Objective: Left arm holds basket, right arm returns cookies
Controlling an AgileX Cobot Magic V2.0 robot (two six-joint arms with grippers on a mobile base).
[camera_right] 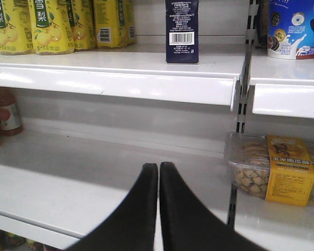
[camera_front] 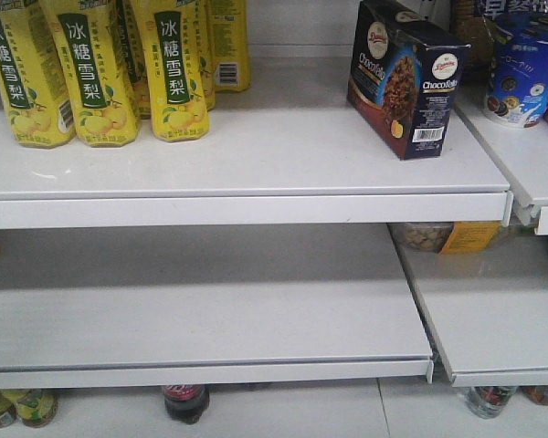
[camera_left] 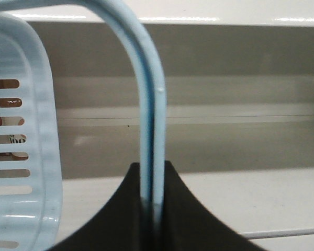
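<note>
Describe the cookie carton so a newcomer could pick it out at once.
Start at the top white shelf, with yellow drink bottles on its left. Near that shelf's right end the cookies stand upright and alone. It is the only dark navy-black rectangular box, with a chocolate cookie picture and a barcode, unlike the round blue cookie tub on the next shelf section to the right.

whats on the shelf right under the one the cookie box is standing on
The shelf below the cookie box looks bare in its visible part, except for reddish-brown jars at the far left end. Next to it, on the neighbouring shelf, is a clear snack tub with a yellow label. The upper shelf hides the back strip.
</note>
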